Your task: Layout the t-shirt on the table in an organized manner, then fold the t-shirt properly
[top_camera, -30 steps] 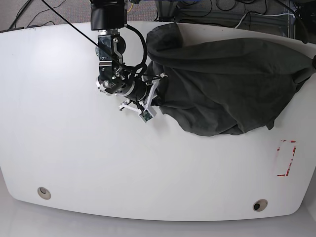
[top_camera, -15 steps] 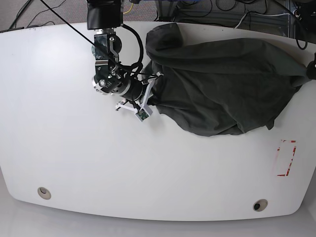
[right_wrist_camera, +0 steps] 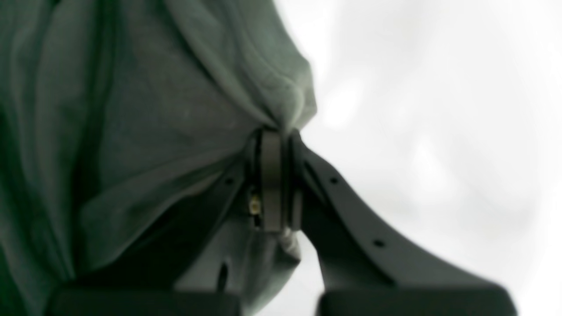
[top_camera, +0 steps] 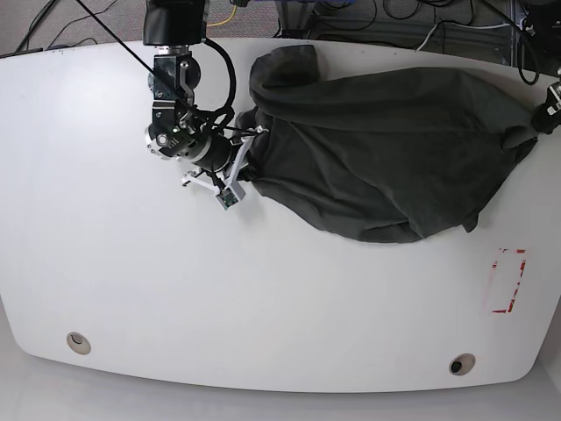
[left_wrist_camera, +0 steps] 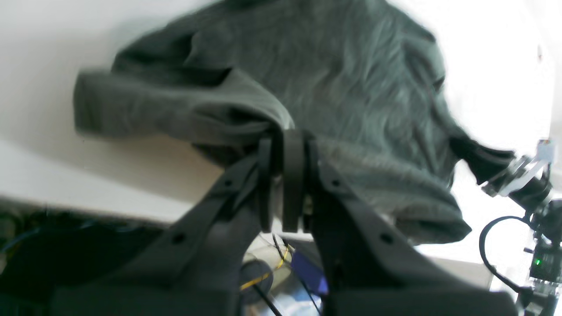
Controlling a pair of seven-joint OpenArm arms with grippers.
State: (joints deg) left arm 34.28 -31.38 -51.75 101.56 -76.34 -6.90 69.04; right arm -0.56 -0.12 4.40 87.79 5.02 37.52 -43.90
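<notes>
the t-shirt [top_camera: 394,149] lies bunched on the table [top_camera: 263,298], stretched between both arms. an edge is clenched by the left end effector [left_wrist_camera: 285,145] and the right end effector [right_wrist_camera: 274,136]. soft, limp cloth is judged; hems or shoulders are best gripped.

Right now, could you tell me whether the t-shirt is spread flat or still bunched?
Still bunched: the t-shirt lies in wrinkled, overlapping folds on the table, pinched by the right gripper and left gripper.
</notes>
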